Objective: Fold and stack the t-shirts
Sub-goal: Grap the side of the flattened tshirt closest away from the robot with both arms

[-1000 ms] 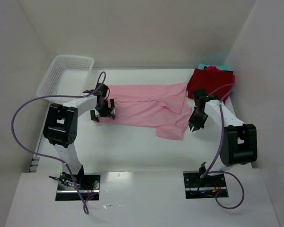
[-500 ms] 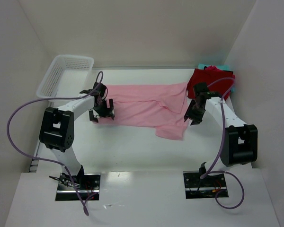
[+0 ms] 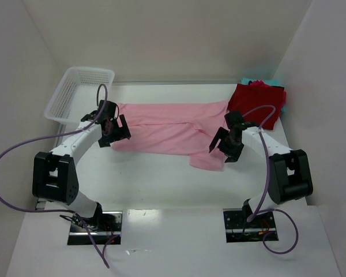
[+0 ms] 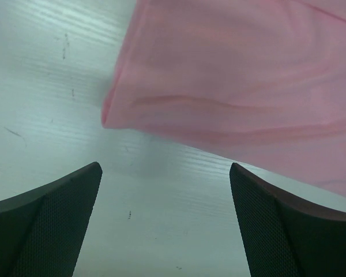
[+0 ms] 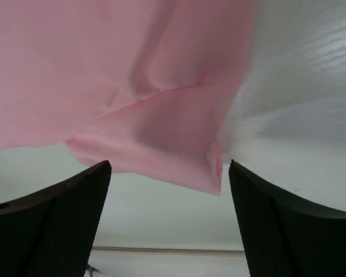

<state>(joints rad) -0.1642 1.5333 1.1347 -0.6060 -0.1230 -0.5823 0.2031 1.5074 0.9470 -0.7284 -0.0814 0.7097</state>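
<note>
A light pink t-shirt (image 3: pixel 173 124) lies partly folded across the middle of the table. Its left corner (image 4: pixel 112 112) shows in the left wrist view. My left gripper (image 3: pixel 114 136) (image 4: pixel 165 173) stands open just short of that corner, with only bare table between the fingers. My right gripper (image 3: pixel 222 151) (image 5: pixel 168 167) is open over the shirt's lower right sleeve (image 5: pixel 161 144), holding nothing. A dark red folded t-shirt (image 3: pixel 256 99) sits at the back right, and a teal one (image 3: pixel 247 81) peeks out from under it.
A white mesh basket (image 3: pixel 89 70) stands at the back left, close to the left arm. White walls enclose the table on three sides. The red and teal stack sits against the right wall (image 3: pixel 323 86).
My right gripper has opened and moved left onto the pink shirt's lower right sleeve. The left arm has swung left, to the shirt's left corner, with its gripper still open.
</note>
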